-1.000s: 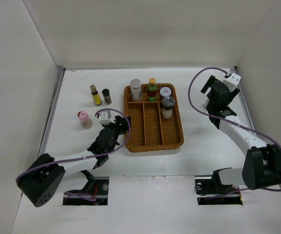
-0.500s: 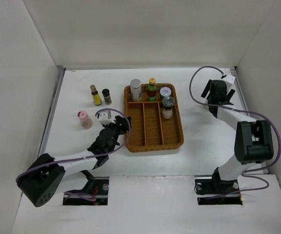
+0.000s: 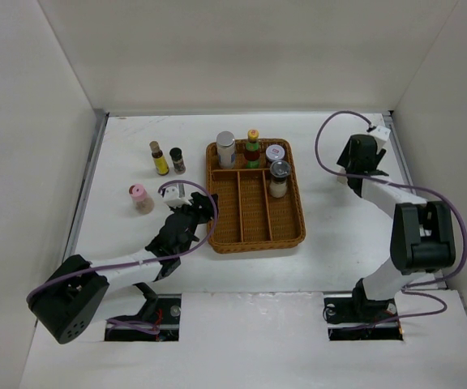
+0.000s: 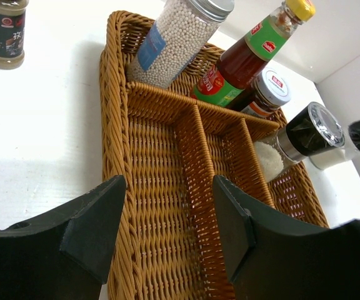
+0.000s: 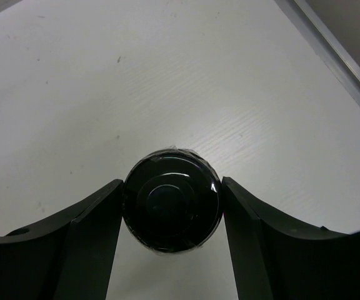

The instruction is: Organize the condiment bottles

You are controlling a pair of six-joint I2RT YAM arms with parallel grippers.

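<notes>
My right gripper (image 5: pixel 172 209) is shut on a round black-capped bottle (image 5: pixel 172 200) standing on the white table, one finger touching each side of the cap. From above that bottle is hidden under the right gripper (image 3: pixel 362 154). The woven basket (image 3: pixel 254 235) holds a bead-filled shaker (image 3: pixel 226 149), a green-red sauce bottle (image 3: pixel 253 148), a silver-lidded jar (image 3: pixel 276 153) and a black-topped shaker (image 3: pixel 280 178). My left gripper (image 4: pixel 167 231) hovers open over the basket's left rim (image 4: pixel 114 156), holding nothing. A yellow bottle (image 3: pixel 160 158), a dark jar (image 3: pixel 177 160) and a pink-capped bottle (image 3: pixel 140 198) stand left of the basket.
White walls enclose the table on three sides. A metal strip (image 5: pixel 336 56) runs along the right edge close to my right gripper. The basket's two left long front compartments (image 4: pixel 161 206) have nothing in them.
My right arm came down at the far right, and its jaws narrowed from wide open onto the black cap. The left arm and the other bottles have not moved.
</notes>
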